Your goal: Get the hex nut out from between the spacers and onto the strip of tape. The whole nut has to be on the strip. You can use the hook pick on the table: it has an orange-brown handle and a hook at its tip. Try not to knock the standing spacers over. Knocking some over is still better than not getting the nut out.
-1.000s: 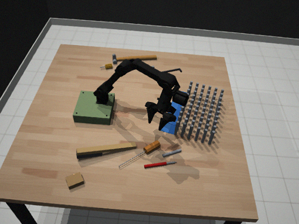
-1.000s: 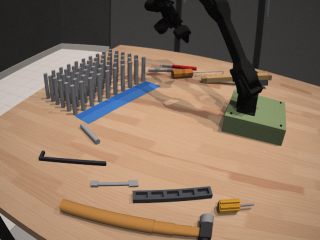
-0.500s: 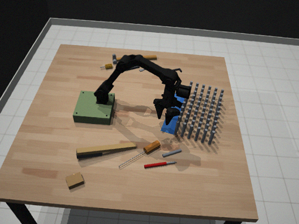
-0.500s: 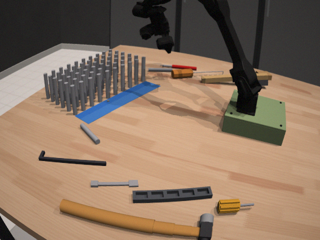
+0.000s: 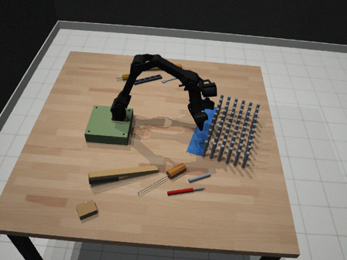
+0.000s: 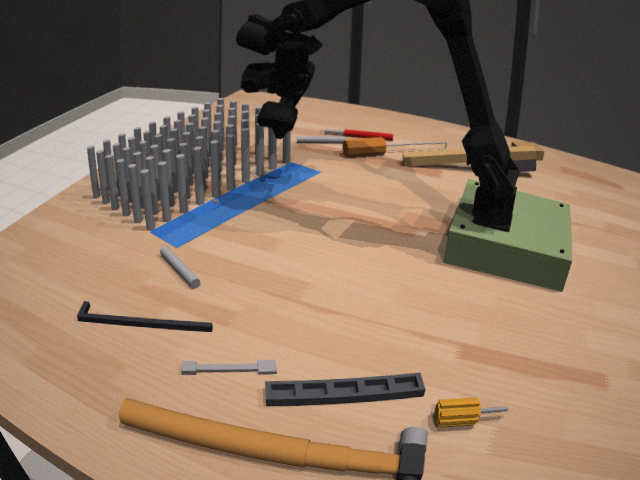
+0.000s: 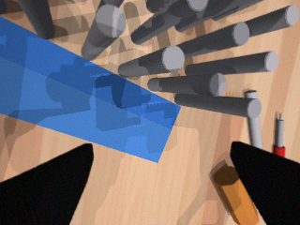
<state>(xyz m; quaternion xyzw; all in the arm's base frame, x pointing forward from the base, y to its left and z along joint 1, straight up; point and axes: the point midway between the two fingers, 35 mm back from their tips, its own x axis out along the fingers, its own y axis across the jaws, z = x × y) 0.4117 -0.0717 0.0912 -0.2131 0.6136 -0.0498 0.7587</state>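
Hex nut point(image 6: 216, 199) on tape point(image 6: 206, 214), tool point(image 6: 277, 117) wide, empty, hovering above.

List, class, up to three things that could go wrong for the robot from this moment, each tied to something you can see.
1. The open black gripper holds nothing and hangs right beside the standing grey spacers; descending could topple some.
2. The orange-brown-handled hook pick lies unheld on the wooden table; bare fingers look too wide for the gaps.
3. A tiny speck, possibly the hex nut, sits at the blue tape strip's edge; a nudge could push it off.
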